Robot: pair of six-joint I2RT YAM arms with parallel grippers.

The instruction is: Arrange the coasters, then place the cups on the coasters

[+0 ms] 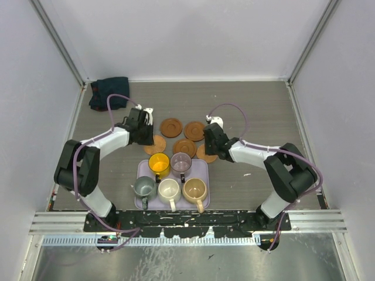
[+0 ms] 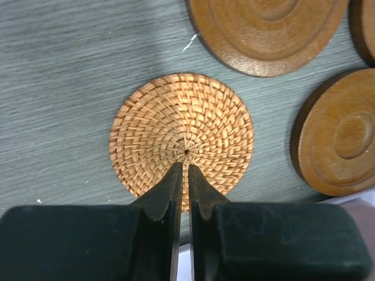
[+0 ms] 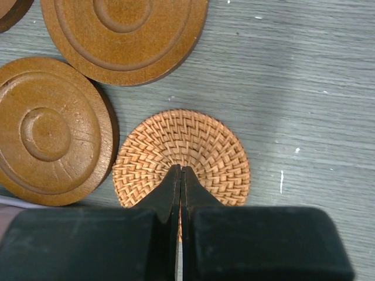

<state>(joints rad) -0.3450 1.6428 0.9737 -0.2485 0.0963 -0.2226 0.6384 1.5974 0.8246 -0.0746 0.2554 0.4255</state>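
Left fingers [image 2: 166,193] clenched, empty, tips centred on the left woven coaster [image 2: 181,126]; right fingers [image 3: 170,190] likewise on the right woven coaster [image 3: 181,143]. Slide each along the surface [image 2: 58,88] with light pressure, avoiding the wooden coasters [image 2: 266,29].

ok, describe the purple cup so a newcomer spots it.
Find the lavender tray, front centre. Its far row holds two. The purple cup is the right one, beside the yellow cup, and translucent.
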